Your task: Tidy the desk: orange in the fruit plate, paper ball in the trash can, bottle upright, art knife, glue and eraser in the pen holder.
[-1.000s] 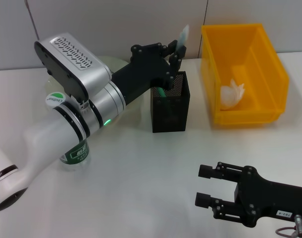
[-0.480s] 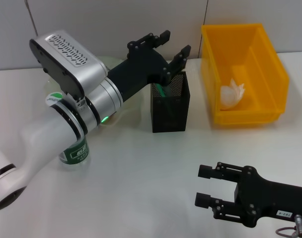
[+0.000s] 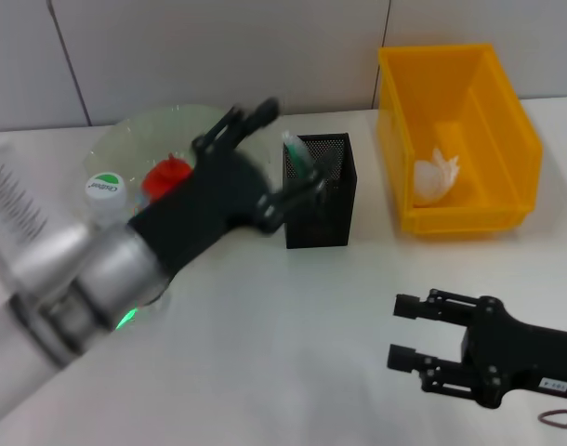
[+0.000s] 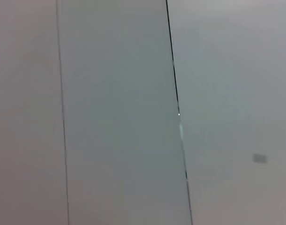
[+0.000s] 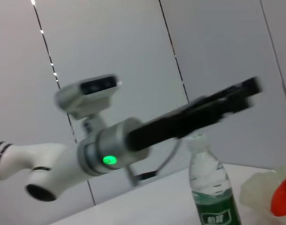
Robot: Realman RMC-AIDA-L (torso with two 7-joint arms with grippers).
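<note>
Head view: pen holder [image 3: 318,190] w/ green-white item sticking out. Left gripper [image 3: 265,158] just beside it, fingers apart, empty. Orange [image 3: 164,177] in fruit plate [image 3: 125,139] beyond. Right gripper [image 3: 406,331] well apart from holder, fingers apart.

Bare table [image 3: 293,316]: open across the near middle, between the two arms.
Pen holder [image 3: 319,200]: upright at centre; a narrow gap is left toward the trash can [image 3: 455,139], whose tall walls block the far right.
Left gripper [image 3: 265,163]: spread open, crowded against the holder's left side.
Fruit plate [image 3: 125,139], orange [image 3: 163,177], bottle [image 3: 105,190]: clustered far left, screened by the left arm.
Right gripper [image 3: 409,330]: open, low at near right.
</note>
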